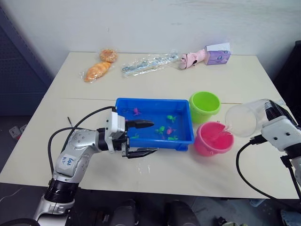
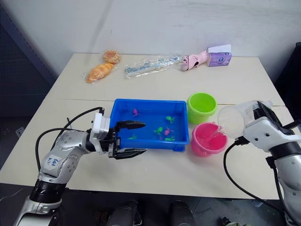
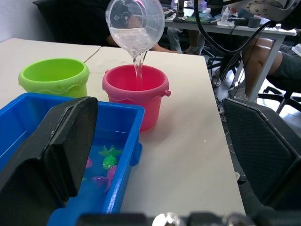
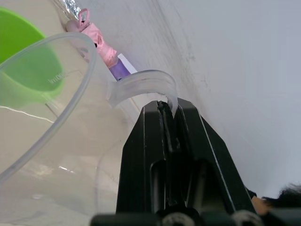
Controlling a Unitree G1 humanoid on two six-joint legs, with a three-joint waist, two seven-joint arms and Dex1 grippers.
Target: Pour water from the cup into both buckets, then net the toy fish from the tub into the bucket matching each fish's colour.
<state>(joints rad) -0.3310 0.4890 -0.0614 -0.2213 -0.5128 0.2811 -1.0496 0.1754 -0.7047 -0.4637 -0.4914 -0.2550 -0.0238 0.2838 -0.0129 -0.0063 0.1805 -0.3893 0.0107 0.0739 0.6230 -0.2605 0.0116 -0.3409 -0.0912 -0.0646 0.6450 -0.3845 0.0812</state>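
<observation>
My right gripper (image 4: 167, 107) is shut on the handle of the clear cup (image 1: 244, 118). The cup is tipped toward the pink bucket (image 1: 207, 148), and a thin stream of water (image 3: 138, 70) falls from its lip into that bucket. The lime green bucket (image 1: 202, 115) stands just behind the pink one. Both are beside the right end of the blue tub (image 1: 150, 100). Water and several tiny toy fish lie in the tub, among them a green one (image 1: 161, 129) and a pink one (image 1: 137, 111). My left gripper (image 1: 154, 137) is open at the tub's near left corner, one finger over the water and the other outside the front wall.
Along the table's far edge lie two wrapped breads (image 1: 98, 70), a clear plastic packet (image 1: 148, 63), a pink toy (image 1: 193, 59) and a purple box (image 1: 217, 54). Cables trail from both arms. A seated person's legs (image 3: 263, 56) are beyond the table's right end.
</observation>
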